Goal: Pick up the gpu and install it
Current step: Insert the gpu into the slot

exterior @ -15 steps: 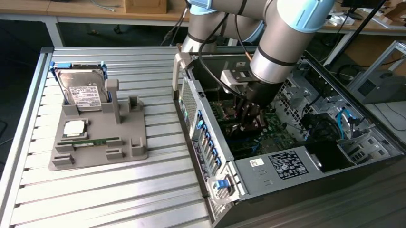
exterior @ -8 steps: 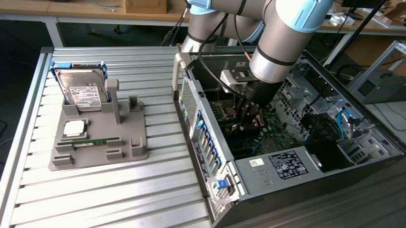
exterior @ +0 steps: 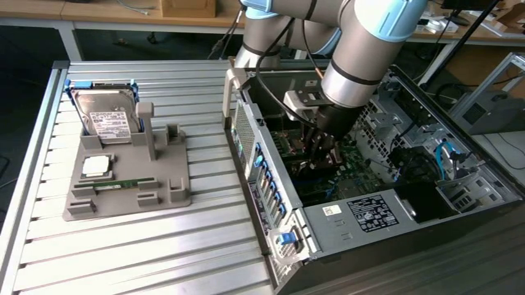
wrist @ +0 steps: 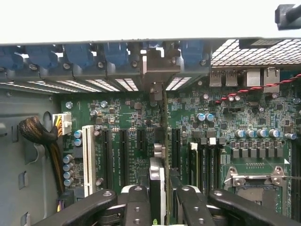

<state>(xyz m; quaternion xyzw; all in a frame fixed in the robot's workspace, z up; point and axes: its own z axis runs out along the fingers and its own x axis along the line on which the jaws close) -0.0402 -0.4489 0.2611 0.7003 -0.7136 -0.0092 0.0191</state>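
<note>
A: GPU (wrist: 157, 186) status: held edge-on between the fingers of the gripper (wrist: 158, 197), which is partly closed, its jaws clamped on the card's two faces. The card hangs above the motherboard (wrist: 235, 117) inside the case (exterior: 353, 215), with its bracket (wrist: 155, 70) up against the rear slot wall.

B: Is it seated?

A: Cannot confirm. In the wrist view the card's lower edge runs between two black slots (wrist: 123, 157); whether it has entered a connector is hidden by the card itself.

B: Procedure for a clean insertion?

A: Judgement only. Keep the card upright and parallel to the slot, with no tilt toward either neighbour. Align the bracket with its opening in the rear wall under the blue latches (wrist: 117, 54). Press straight down, evenly along the card's length, so that one end does not bind. Maintain the grip until the edge is fully home.

B: Hazards?

A: Components stand near the slot; sideways drift could strike them. The cable bundle (wrist: 40, 134) lies well apart and should not interfere.

B: Anything outside the case?

A: In the exterior view the hard drive (exterior: 107, 117) stands in the grey fixture (exterior: 127, 184) on the counter (exterior: 147, 246).
</note>
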